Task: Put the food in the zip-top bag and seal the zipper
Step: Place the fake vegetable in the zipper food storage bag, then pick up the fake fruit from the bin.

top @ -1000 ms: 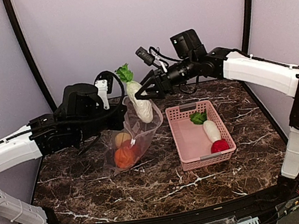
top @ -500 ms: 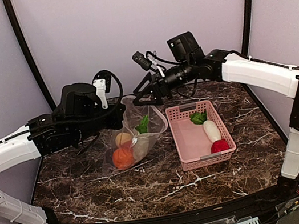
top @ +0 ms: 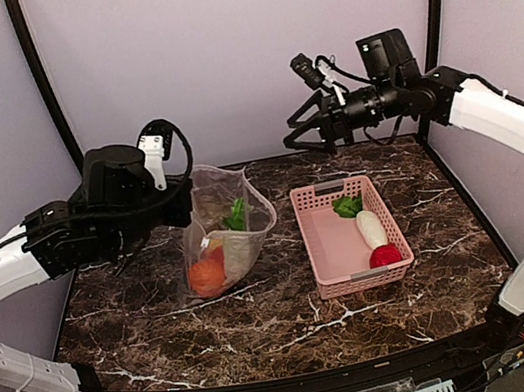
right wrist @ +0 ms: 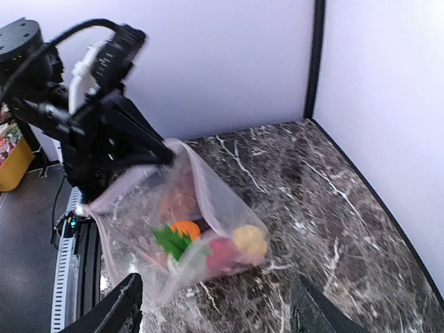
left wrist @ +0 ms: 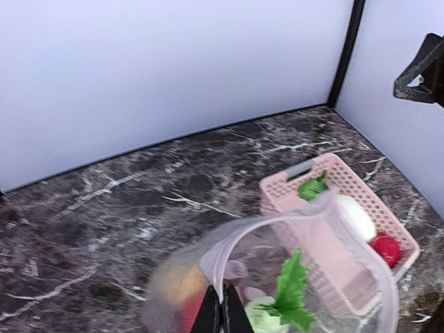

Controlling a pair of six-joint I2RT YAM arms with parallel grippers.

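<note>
Left gripper [left wrist: 222,312] pinched onto zip-top bag [top: 231,224] rim, 9 o'clock; right gripper [top: 299,142] fingers wide, empty, 1 o'clock.

The table [top: 263,318] is dark brown marble streaked with thin white veins, and the walls [top: 236,48] behind it are pale lavender with black corner posts [top: 52,111]. The basket [top: 306,249] is pink with a latticed wall, and in it are a white radish [top: 371,227] with a green leafy top [top: 347,206] and a red ball [top: 385,255]. The zip-top bag [top: 213,192] is clear and faintly hazy, showing an orange ball [top: 205,277], a yellow ball [right wrist: 250,241] and green leaves [top: 236,216] through it.
</note>
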